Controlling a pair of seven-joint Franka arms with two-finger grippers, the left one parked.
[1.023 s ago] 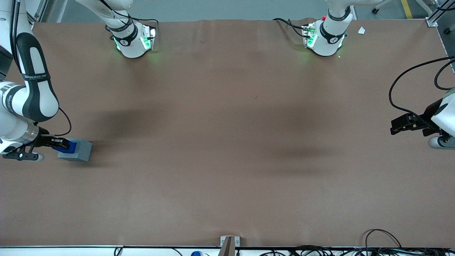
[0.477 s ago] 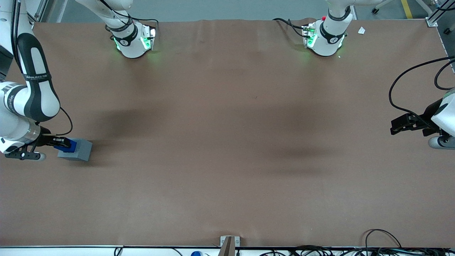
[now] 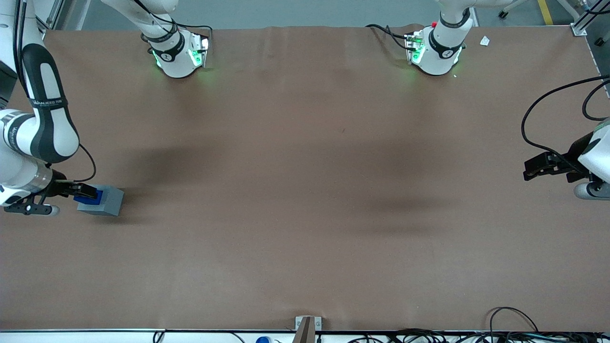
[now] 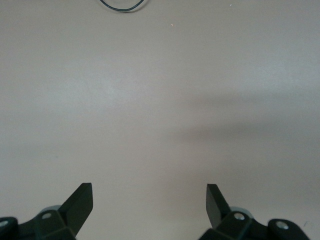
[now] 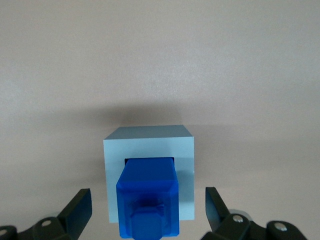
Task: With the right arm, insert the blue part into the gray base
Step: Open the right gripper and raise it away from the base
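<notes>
gripper (image 5: 148,207) released blue part (image 5: 148,200), socketed below.

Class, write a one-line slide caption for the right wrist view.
Blue part seated in the gray base socket, with the open gripper straddling it, fingers clear of its sides.

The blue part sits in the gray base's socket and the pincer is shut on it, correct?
Not quite. The blue part does sit in the gray base's socket, but the pincer is open: the right wrist view shows both fingers standing apart from the part.
</notes>
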